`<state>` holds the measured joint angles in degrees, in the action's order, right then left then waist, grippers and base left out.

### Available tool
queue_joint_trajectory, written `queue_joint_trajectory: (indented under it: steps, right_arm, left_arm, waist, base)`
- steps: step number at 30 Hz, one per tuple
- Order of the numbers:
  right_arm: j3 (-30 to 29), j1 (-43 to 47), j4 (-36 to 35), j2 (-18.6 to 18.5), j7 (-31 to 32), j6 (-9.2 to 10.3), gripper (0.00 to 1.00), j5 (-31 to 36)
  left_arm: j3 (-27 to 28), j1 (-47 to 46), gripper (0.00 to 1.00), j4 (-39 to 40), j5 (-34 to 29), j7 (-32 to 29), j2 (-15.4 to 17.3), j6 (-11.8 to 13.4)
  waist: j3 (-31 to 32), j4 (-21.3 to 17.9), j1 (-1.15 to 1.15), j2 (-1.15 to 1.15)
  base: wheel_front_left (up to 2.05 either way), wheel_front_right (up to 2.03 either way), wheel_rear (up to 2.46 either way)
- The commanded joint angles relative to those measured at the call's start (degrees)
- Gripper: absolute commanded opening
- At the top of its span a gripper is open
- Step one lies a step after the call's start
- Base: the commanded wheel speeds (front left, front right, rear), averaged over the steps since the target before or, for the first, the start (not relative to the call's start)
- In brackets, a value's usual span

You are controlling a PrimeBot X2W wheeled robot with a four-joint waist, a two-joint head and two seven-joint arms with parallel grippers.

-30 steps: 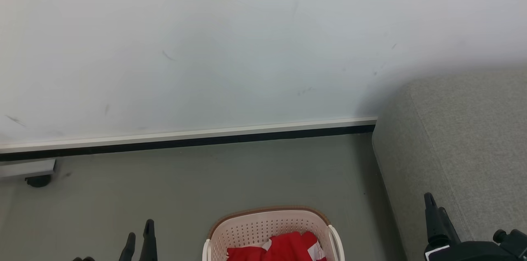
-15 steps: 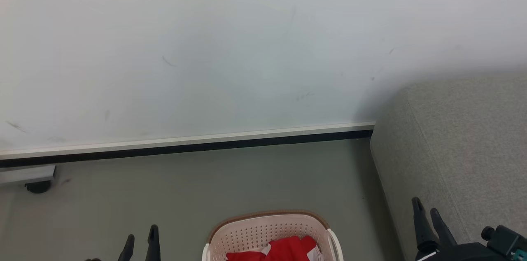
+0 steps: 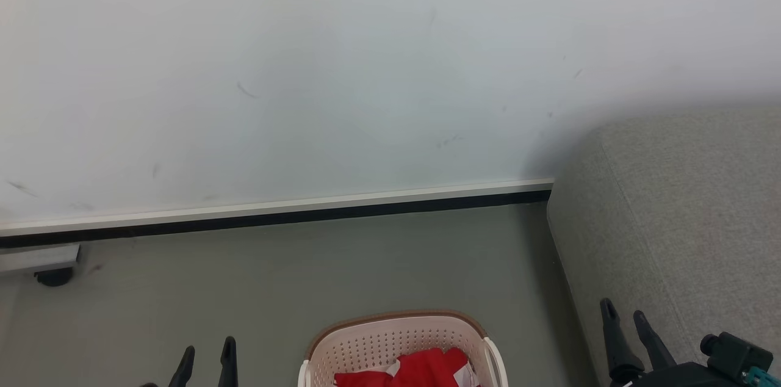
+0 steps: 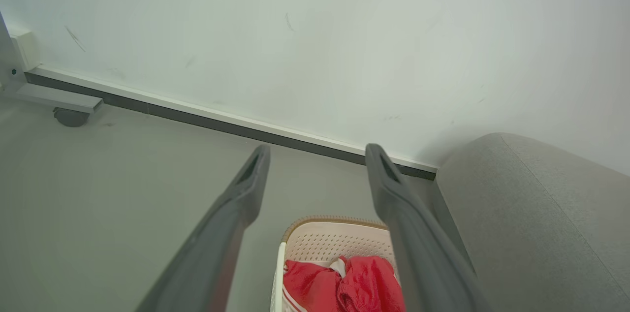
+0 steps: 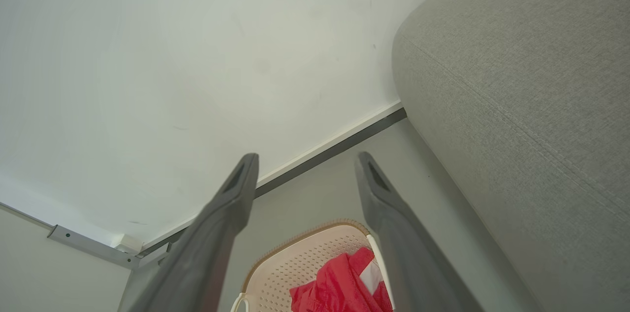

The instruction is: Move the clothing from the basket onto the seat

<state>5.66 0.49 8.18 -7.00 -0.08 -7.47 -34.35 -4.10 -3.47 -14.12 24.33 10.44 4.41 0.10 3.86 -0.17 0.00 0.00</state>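
Observation:
The cream basket with a brown rim stands on the floor at the bottom centre of the head view, red clothing with white trim lying inside. The grey seat rises at the right. My left gripper is open left of the basket, nothing between its fingers. My right gripper is open in front of the seat's side, right of the basket. The left wrist view shows the basket, clothing and seat beyond the open left gripper. The right wrist view shows basket, clothing and seat.
A white wall with a dark baseboard runs behind the basket. A metal frame foot on a black caster stands at the far left by the wall. Grey floor lies between wall and basket.
Both grippers have sunk lower in the head view, and the right one has shifted left. The view itself has tipped slightly. Basket and clothing keep their places.

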Motion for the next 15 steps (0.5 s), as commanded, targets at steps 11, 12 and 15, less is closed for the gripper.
queue_joint_trajectory:
  steps: [11,12,15]
  right_arm:
    - [-1.4,0.5,-0.8,1.5,-0.8,-0.03,1.00,8.3]
    - [-1.4,0.6,-0.8,1.6,-0.8,-0.03,1.00,8.9]
    - [-1.6,0.7,-0.9,1.9,-0.6,-0.03,1.00,10.9]
  left_arm:
    - [-0.5,1.1,1.00,1.8,-7.3,1.8,0.5,0.9]
    - [-0.5,1.3,1.00,1.9,-7.9,1.9,0.5,1.0]
    - [-0.7,1.5,1.00,2.2,-9.4,2.3,0.5,1.3]
  waist:
    - [-0.5,0.8,0.00,0.00]
    - [-0.4,0.8,0.00,0.00]
    - [-0.3,0.9,0.00,0.00]
  base:
    - [0.00,0.00,0.00]
    - [0.00,0.00,0.00]
    - [0.00,0.00,0.00]
